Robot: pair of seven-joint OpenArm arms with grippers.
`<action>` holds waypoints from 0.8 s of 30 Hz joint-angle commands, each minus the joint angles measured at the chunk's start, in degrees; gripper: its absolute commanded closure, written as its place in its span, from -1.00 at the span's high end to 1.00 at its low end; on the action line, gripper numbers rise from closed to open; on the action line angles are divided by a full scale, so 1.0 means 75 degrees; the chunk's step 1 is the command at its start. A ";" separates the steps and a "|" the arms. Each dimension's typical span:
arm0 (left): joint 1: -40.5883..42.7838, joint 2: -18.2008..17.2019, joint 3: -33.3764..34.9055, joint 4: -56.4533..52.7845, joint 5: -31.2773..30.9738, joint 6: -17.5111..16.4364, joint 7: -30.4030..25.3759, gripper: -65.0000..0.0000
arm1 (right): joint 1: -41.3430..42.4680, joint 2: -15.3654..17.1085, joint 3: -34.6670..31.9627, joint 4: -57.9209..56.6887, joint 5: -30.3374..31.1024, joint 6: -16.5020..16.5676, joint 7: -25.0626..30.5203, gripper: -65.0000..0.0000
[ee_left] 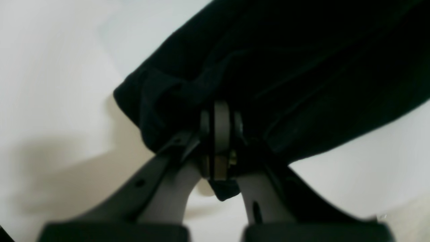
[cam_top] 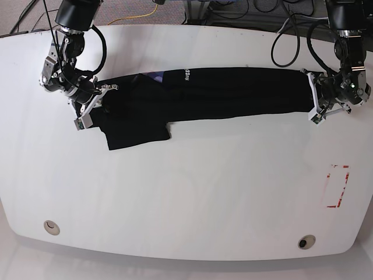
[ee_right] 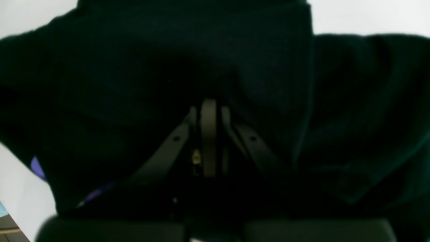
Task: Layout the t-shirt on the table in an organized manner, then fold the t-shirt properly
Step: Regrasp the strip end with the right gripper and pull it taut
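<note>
You are looking down on a glossy white table (cam_top: 186, 192) with curved edges. Nearest you, at five o'clock, sits one round grommet hole (cam_top: 306, 241); a second hole (cam_top: 51, 226) sits at seven o'clock. A red tape outline (cam_top: 338, 185) is lying at four o'clock.

Farther back, the black shirt (cam_top: 221, 93) is stretching as a long band from nine o'clock toward three o'clock, its long axis running side to side. It is soft, matte and wrinkly, with a small white label (cam_top: 185, 74) near the top edge and one wider flap hanging toward you at its nine o'clock end.

Your left gripper (cam_top: 317, 105) is clenching the shirt's three o'clock end; in the left wrist view a tuft of cloth is poking out between the closed jaws. Your right gripper (cam_top: 87, 108) is clamping the nine o'clock end, its fingers buried in dark folds. From each gripper the shirt is running inward toward the other, so neither arm is nearer.
</note>
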 commanded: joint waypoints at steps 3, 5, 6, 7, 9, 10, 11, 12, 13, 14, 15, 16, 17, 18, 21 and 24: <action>-0.0401 0.0130 0.0176 -0.0755 0.0388 0.0051 0.0340 -1.00 | -0.0001 0.0069 0.0040 0.0049 -0.0373 -0.0071 -0.0340 -0.95; -0.0741 0.0177 0.0187 -0.1002 0.0388 0.0051 0.0340 -1.00 | -0.0001 0.0093 0.0040 0.0049 -0.0373 -0.0071 -0.0328 -0.95; -0.0870 0.0200 0.0211 -0.1084 0.0388 0.0051 0.0340 -1.00 | -0.0001 0.0093 0.0040 0.0049 -0.0373 -0.0071 -0.0328 -0.95; -0.0999 0.0200 0.0293 -0.1154 0.0388 0.0051 0.0352 -1.00 | -0.0001 0.0093 0.0040 0.0049 -0.0361 -0.0071 -0.0328 -0.95; -0.1163 0.0200 0.0515 -0.1189 0.0388 0.0051 0.0363 -1.00 | -0.0001 0.0104 0.0040 0.0049 -0.0326 -0.0071 -0.0328 -0.95; -0.1187 0.0200 0.0633 -0.1189 0.0388 0.0051 0.0363 -1.00 | -0.0001 0.0104 0.0040 0.0061 -0.0314 -0.0071 -0.0328 -0.95; -0.1187 0.0200 0.0680 -0.1189 0.0388 0.0051 0.0363 -1.00 | -0.0001 0.0104 0.0040 0.0073 -0.0314 -0.0071 -0.0328 -0.95; -0.1198 0.0189 0.0738 -0.1166 0.0376 0.0051 0.0363 -1.00 | -0.0001 0.0104 0.0040 0.0178 -0.0314 -0.0071 -0.0351 -0.95; -0.1198 0.0189 0.0750 -0.1154 0.0364 0.0051 0.0363 -1.00 | -0.0001 0.0104 0.0040 0.0272 -0.0314 -0.0071 -0.0363 -0.95; -0.1198 0.0189 0.0762 -0.1119 0.0364 0.0051 0.0363 -1.00 | -0.0012 0.0104 0.0040 0.0424 -0.0302 -0.0071 -0.0375 -0.95; -0.1198 0.0189 0.0762 -0.1084 0.0376 0.0051 0.0363 -1.00 | -0.0036 0.0104 0.0040 0.0659 -0.0255 -0.0071 -0.0387 -0.95; -0.1198 0.0189 0.0773 -0.1060 0.0388 0.0051 0.0363 -1.00 | -0.0048 0.0104 0.0040 0.0788 -0.0197 -0.0071 -0.0398 -0.95; -0.1198 0.0189 0.0785 -0.1060 0.0388 0.0051 0.0363 -1.00 | -0.0071 0.0104 0.0040 0.1010 -0.0068 -0.0071 -0.0480 -0.95; -0.1198 0.0189 0.0785 -0.1060 0.0388 0.0051 0.0363 -1.00 | -0.0071 0.0104 0.0052 0.1163 0.0026 -0.0071 -0.0562 -0.95; -0.1198 0.0189 0.0785 -0.1060 0.0388 0.0051 0.0363 -1.00 | -0.0036 0.0104 0.0392 0.1679 0.0436 -0.0071 -0.0914 -0.94; -0.1198 0.0189 0.0785 -0.1060 0.0388 0.0051 0.0363 -1.00 | 0.0175 0.0046 0.0826 0.2030 0.0717 -0.0071 -0.1348 -0.85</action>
